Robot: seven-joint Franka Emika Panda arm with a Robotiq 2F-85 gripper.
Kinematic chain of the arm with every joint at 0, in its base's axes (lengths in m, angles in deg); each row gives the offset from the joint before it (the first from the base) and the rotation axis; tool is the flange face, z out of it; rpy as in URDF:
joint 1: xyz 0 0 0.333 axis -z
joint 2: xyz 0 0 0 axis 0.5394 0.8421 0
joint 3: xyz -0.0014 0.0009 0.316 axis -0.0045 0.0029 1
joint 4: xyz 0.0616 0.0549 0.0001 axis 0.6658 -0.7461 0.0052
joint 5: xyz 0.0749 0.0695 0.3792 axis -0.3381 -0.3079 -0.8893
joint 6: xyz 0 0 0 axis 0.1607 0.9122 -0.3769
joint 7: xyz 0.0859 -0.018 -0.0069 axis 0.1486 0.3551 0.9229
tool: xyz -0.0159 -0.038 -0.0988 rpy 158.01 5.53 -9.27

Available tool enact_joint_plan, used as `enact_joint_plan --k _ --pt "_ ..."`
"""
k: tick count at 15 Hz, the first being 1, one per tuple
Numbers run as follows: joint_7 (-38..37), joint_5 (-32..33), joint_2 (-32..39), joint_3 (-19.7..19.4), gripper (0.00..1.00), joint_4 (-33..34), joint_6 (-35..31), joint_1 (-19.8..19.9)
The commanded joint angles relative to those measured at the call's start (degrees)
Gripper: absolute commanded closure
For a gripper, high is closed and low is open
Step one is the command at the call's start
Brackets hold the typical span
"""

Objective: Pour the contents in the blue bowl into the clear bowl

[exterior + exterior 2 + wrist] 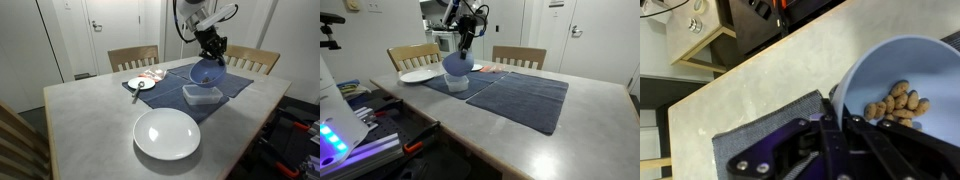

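Gripper [212,54] is clamped on the rim of the blue bowl [208,72]. The bowl is held tilted in the air, just above the clear bowl [202,95], which sits on the dark cloth [236,84]. Wrist view: the contents [898,102], brownish bits, are all inside the blue bowl, piled against its wall. The white plate [167,133] sits nearer the table edge, apart from both.

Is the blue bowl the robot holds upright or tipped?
Tipped. In an exterior view the blue bowl leans over the clear bowl, its inside showing; the wrist view shows the contents inside it.
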Motion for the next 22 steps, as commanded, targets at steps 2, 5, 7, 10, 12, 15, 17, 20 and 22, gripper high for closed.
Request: enact_joint_plan --k 2,5,7,10,12,15,17,20,22 --pt "-2.3 0.2 3.2 0.3 0.98 3.4 3.6 -1.1" --pt "-3.6 0.9 4.8 0.2 0.98 5.7 6.9 -2.0" --pt "-4.2 1.2 5.7 0.1 0.98 7.3 9.6 -2.4" --pt "-4.6 1.6 7.8 0.2 0.98 10.5 14.5 -3.0" --pt "-4.9 1.9 9.5 0.1 0.98 12.5 17.3 -3.4" --pt "-4.3 2.3 12.6 0.2 0.98 15.6 22.1 -3.9" --pt "-4.0 2.6 14.8 0.2 0.98 17.7 24.8 -4.2" --pt "-3.9 2.8 18.4 0.0 0.98 21.0 28.5 -4.8" --pt "-3.7 3.0 20.4 -0.1 0.98 23.1 30.7 -5.2"
